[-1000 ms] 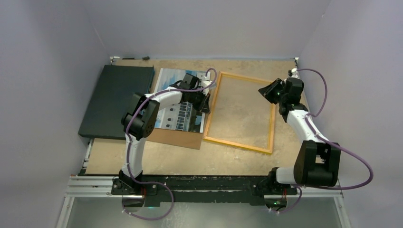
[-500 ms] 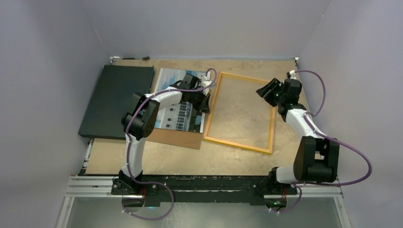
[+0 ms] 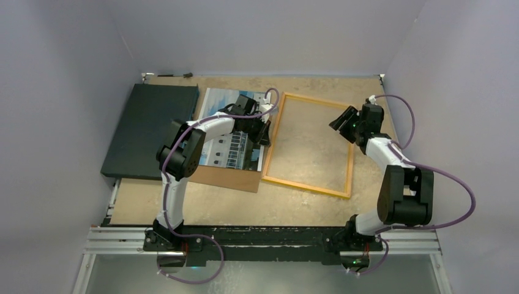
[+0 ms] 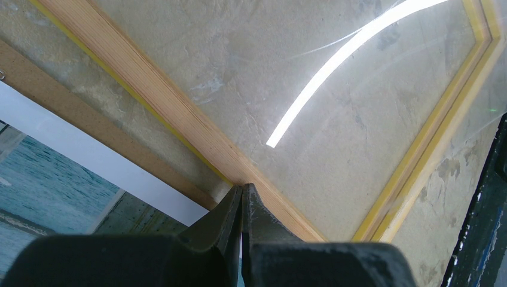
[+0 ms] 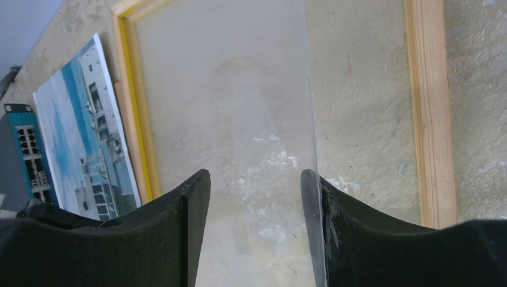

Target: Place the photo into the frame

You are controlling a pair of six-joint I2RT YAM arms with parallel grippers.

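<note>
Left fingers (image 4: 229, 218): clenched, apparently empty, at frame (image 3: 306, 187) left rail. Right fingers (image 5: 194, 206): released above frame. Photo (image 3: 231, 150): on backing board (image 3: 226, 177), left of frame; I judge it light, floppy, glossy-slick; pinch a free edge.

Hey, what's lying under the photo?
A brown board sticks out from beneath the photo at its near edge. The rest of the board is covered, except for a strip along the photo's right edge.
</note>
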